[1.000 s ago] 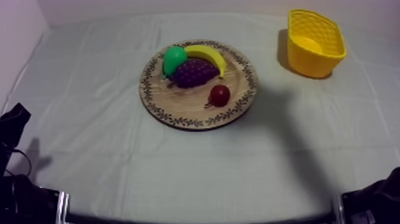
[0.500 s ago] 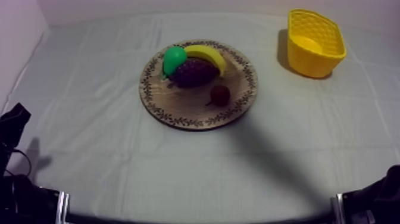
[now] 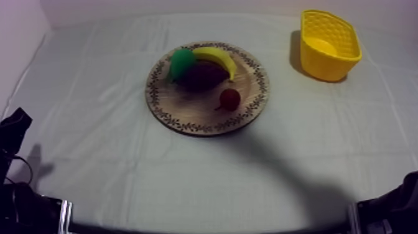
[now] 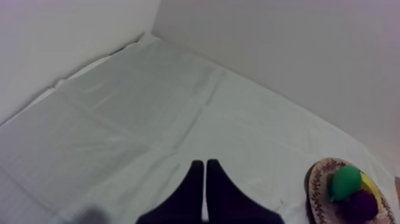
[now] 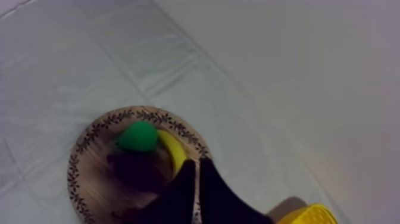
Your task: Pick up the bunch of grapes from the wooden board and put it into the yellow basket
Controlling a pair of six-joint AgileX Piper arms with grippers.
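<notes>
On board (image 3: 193, 115): grapes (image 3: 202, 74), pear (image 3: 182, 61), banana (image 3: 218, 57), small red fruit (image 3: 230, 98) | basket (image 3: 320, 62) apart

Holds left gripper (image 4: 205, 164) as a narrow wedge over the cloth (image 4: 149, 107). Beyond, sees wooden board (image 4: 317, 179) bearing pear (image 4: 345, 182), bunch of grapes (image 4: 361, 205), banana (image 4: 371, 186).

**Staged robot test bench of the laboratory kind.** A table under a creased grey-white cloth (image 3: 124, 168) stands in a corner formed by bare, pale walls (image 4: 286, 47). The objects on it are props. A round wooden board (image 3: 186, 113) with a patterned rim carries toy fruit, including a banana (image 3: 218, 58) and a pear (image 3: 181, 62). A yellow basket (image 3: 339, 34) stands well apart from the board. The black left arm (image 3: 25, 208) and right arm (image 3: 392, 211) flank the table's near edge.
</notes>
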